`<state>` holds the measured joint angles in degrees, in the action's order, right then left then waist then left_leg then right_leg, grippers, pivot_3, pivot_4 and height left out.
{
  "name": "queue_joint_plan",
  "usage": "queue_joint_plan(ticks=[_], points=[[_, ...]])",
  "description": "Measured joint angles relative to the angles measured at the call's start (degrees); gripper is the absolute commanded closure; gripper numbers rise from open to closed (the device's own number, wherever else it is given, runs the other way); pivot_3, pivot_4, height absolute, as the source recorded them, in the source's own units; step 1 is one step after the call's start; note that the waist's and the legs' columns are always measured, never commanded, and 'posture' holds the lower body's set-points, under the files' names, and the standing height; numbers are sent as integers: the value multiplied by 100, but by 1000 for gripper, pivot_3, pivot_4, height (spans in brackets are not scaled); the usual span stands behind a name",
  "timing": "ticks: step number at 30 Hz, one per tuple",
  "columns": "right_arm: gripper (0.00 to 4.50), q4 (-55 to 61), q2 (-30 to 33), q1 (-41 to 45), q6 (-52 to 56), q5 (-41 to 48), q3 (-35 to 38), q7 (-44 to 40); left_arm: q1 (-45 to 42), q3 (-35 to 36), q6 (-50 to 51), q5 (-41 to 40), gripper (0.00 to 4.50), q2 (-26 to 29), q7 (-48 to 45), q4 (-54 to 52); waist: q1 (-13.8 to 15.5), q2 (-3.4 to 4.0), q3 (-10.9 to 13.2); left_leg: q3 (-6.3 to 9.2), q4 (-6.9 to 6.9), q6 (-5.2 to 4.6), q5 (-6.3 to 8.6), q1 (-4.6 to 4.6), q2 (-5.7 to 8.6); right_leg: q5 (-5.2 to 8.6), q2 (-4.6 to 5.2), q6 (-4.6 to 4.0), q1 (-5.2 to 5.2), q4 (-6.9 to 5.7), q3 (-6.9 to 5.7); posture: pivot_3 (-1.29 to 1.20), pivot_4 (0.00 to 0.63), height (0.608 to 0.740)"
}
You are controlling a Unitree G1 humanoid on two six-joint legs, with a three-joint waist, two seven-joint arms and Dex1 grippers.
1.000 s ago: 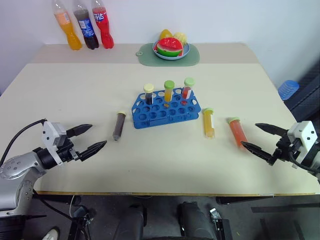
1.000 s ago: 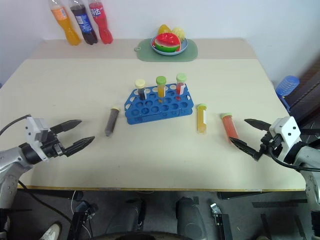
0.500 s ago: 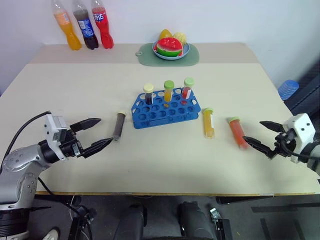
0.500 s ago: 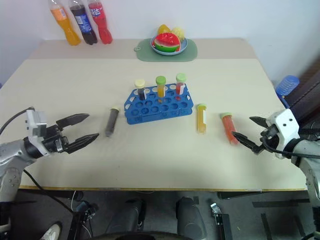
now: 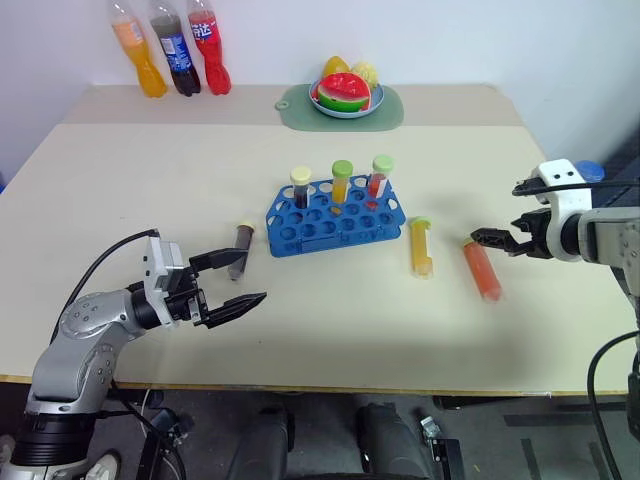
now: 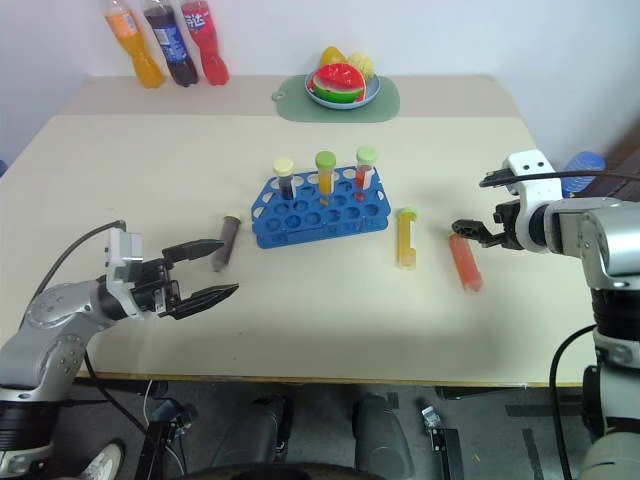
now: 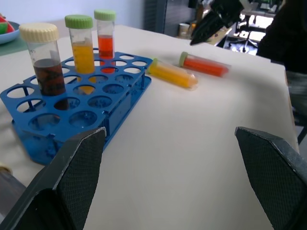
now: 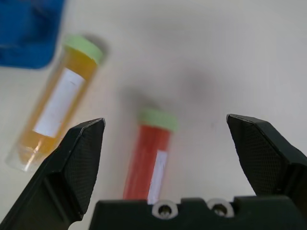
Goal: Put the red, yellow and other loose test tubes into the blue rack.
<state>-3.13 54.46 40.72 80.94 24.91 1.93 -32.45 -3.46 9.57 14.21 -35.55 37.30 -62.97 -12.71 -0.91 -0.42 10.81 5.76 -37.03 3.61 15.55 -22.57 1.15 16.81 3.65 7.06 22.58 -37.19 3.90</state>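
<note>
1. Right gripper (image 5: pixel 495 238) has swung up over the red tube (image 5: pixel 482 268); left gripper (image 5: pixel 232 281) has neared the brown tube (image 5: pixel 240 246).
2. Both jaws wide, empty.
3. Three tubes lie loose on the surface (image 5: pixel 330 320), beside the blue rack (image 5: pixel 335 222); pickup likely next.

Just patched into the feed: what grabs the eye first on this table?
The blue rack at mid-table, three capped tubes upright along its back row. To its right lie a yellow tube and a red tube, the open right gripper hovering at the red one's cap. A dark tube lies left of the rack.
</note>
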Motion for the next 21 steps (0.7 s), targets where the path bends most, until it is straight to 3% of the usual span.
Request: queue_joint_plan(ticks=[13,21], points=[[0,-1226,-391,776,336,-51,-882,-349,402,33,240,-137,34,-148,266,-476,-26,0,0,-5,-2,-1,0,1,-2,-1,-3,1,2,-3,1,0,150,740],[3660,-1569,-396,800,-140,-381,-1341,-609,615,144,309,-270,0,-144,354,-645,-36,0,0,-6,-2,-1,1,3,-3,-1,-5,1,3,-4,1,0,150,740]])
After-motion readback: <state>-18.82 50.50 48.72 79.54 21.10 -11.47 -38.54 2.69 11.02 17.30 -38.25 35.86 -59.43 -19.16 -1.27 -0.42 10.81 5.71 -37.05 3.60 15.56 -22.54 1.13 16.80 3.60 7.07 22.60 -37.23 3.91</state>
